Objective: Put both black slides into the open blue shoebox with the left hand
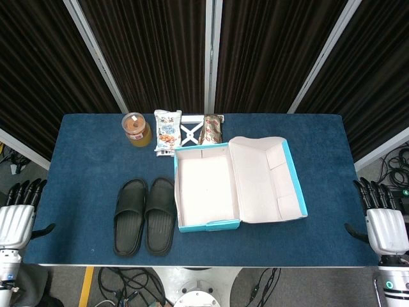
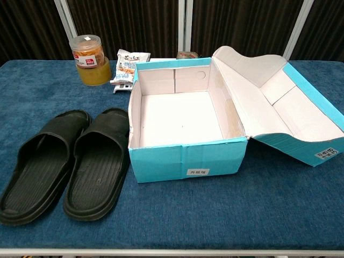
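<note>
So nothing's started yet — both black slides (image 1: pixel 145 216) sit side by side at lower left of the head view, just beside the open blue shoebox (image 1: pixel 206 224), which is empty. Left hand (image 1: pixel 18 214) waits at the far left edge, fingers apart, holding nothing; right hand (image 1: pixel 382 220) likewise. Next I'd guess the left hand reaches in for the nearer slide.
</note>
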`<state>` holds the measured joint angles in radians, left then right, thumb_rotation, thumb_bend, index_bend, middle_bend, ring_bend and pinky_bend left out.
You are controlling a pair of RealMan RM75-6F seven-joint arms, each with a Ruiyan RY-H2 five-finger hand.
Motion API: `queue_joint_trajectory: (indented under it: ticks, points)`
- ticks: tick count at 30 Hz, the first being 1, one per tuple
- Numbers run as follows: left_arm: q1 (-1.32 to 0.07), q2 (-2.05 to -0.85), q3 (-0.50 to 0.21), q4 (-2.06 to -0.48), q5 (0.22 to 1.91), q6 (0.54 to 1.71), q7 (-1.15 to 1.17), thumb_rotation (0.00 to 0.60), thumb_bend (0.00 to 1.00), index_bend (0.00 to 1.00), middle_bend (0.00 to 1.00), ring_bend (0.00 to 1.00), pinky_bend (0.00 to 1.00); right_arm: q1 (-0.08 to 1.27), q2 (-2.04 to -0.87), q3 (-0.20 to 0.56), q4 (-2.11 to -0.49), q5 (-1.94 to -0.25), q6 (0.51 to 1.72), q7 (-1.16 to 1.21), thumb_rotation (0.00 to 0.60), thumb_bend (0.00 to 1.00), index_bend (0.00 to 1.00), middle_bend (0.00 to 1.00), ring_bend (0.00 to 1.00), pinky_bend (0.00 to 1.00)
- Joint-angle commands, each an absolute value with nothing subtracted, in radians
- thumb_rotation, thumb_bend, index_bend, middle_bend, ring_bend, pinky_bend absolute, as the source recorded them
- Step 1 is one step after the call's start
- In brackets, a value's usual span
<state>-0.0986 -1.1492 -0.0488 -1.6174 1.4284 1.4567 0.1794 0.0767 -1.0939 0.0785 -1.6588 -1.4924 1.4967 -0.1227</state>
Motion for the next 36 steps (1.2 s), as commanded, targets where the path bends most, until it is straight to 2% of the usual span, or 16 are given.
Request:
queue_joint_trajectory:
  ticks: [1,12,17,20,21,25,27,30,36]
  points:
    - [-0.094,-1.163,-0.052,-1.604,1.431,1.471,0.177,0.6,0.0,0.04,0.04,0.0,0.05,0.074,-1.092,0.078,-1.662,-1.492,1.499,-0.121,0.6,0.02,0.0,0.03,0.0,0.0]
    - [-0.091,-1.184,-0.056,-1.598,1.447,1.493,0.187,0.6,0.0,0.04,0.04,0.0,0.05,0.069,-1.089,0.078,-1.656,-1.503,1.512,-0.096,0.6,0.02,0.0,0.03,0.0,0.0]
    - [-0.171,-1.127,-0.079,-1.641,1.472,1.394,0.143,0.6,0.0,0.06,0.04,0.01,0.07,0.075,-1.081,0.083,-1.652,-1.506,1.51,-0.089,0.6,0.02,0.0,0.03,0.0,0.0]
    - [-0.243,-1.088,-0.109,-1.673,1.482,1.311,0.095,0.6,0.0,0.1,0.05,0.17,0.24,0.08,-1.072,0.087,-1.655,-1.513,1.512,-0.093,0.6,0.02,0.0,0.03,0.0,0.0]
    - [-0.266,-1.083,-0.12,-1.677,1.483,1.287,0.084,0.6,0.0,0.11,0.07,0.27,0.35,0.08,-1.07,0.088,-1.657,-1.513,1.512,-0.094,0.6,0.02,0.0,0.03,0.0,0.0]
    - [-0.371,-1.088,-0.156,-1.691,1.447,1.145,0.059,0.6,0.0,0.12,0.13,0.52,0.64,0.078,-1.059,0.09,-1.661,-1.515,1.519,-0.093,0.6,0.02,0.0,0.03,0.0,0.0]
    - [-0.424,-1.099,-0.17,-1.7,1.405,1.061,0.064,0.6,0.0,0.13,0.15,0.6,0.71,0.076,-1.055,0.09,-1.661,-1.513,1.521,-0.092,0.6,0.02,0.0,0.02,0.0,0.0]
    - [-0.491,-1.124,-0.185,-1.717,1.336,0.954,0.065,0.6,0.0,0.13,0.16,0.66,0.77,0.072,-1.05,0.088,-1.662,-1.509,1.521,-0.09,0.6,0.02,0.0,0.03,0.0,0.0]
    - [-0.584,-1.17,-0.182,-1.755,1.205,0.81,0.111,0.6,0.0,0.1,0.13,0.68,0.8,0.068,-1.047,0.083,-1.657,-1.497,1.511,-0.079,0.6,0.02,0.0,0.02,0.0,0.0]
